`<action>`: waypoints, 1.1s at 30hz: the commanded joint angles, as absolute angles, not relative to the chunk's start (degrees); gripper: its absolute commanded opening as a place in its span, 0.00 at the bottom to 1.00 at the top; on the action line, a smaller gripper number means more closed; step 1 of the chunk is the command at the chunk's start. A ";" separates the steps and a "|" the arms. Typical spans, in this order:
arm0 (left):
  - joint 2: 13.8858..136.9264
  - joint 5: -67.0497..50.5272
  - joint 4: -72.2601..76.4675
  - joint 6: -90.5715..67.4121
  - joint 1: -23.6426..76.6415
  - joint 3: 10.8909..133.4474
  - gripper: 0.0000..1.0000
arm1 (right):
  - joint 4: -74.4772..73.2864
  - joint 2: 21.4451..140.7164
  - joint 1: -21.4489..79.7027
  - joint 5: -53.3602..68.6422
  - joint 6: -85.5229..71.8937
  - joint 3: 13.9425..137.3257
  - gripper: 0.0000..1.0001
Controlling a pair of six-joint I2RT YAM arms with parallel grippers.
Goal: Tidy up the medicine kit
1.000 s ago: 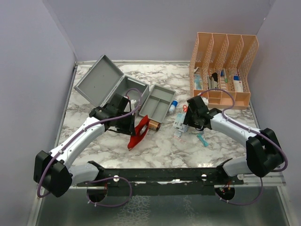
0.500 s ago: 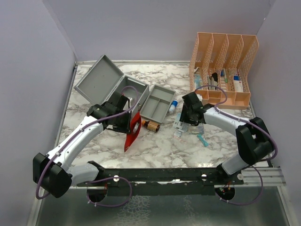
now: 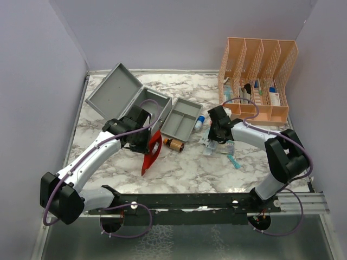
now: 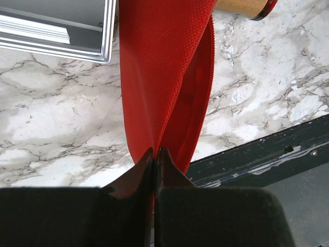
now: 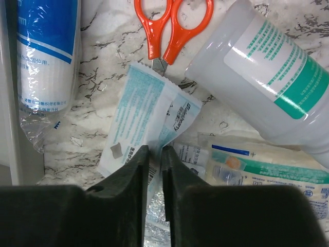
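The medicine kit (image 3: 126, 97), a grey case, stands open at the back left with its lid tilted up; a corner of it (image 4: 56, 31) shows in the left wrist view. Its grey divided tray (image 3: 181, 118) lies on the table beside it. My left gripper (image 3: 143, 142) (image 4: 156, 152) is shut on a red zip pouch (image 3: 150, 156) (image 4: 164, 77) that hangs from it. My right gripper (image 3: 214, 135) (image 5: 155, 150) is down in a pile of packets, its jaws pinching the edge of a pale blue sachet (image 5: 149, 116).
Orange-handled scissors (image 5: 172, 23), a white bottle with a teal label (image 5: 267, 67), a blue-wrapped gauze roll (image 5: 46, 67) and a syringe packet (image 5: 262, 164) surround the sachet. A brown bottle (image 3: 174, 144) lies by the pouch. A peach slotted organizer (image 3: 257, 76) stands back right.
My right gripper has slid left onto the packet pile and closed from half open onto the sachet. The left gripper has shifted the red pouch slightly left.
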State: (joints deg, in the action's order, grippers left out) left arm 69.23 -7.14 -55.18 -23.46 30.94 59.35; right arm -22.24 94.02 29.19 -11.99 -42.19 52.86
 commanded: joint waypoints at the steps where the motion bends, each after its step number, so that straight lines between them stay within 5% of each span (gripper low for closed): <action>1: 68.90 -5.94 -55.23 -23.26 31.40 60.42 0.00 | -20.49 93.88 29.09 -12.90 -43.68 50.69 0.11; 25: 68.05 -7.13 -48.80 -25.58 31.40 55.76 0.00 | -21.47 78.53 29.50 -3.54 -40.64 46.18 0.01; 33: 67.24 -8.63 -45.10 -25.93 31.42 53.43 0.00 | -27.66 71.91 37.67 -4.07 -46.53 50.09 0.01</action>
State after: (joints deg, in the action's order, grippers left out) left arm 68.77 -7.22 -48.47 -25.15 31.22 55.00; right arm -23.97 74.06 32.80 -4.93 -42.50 46.68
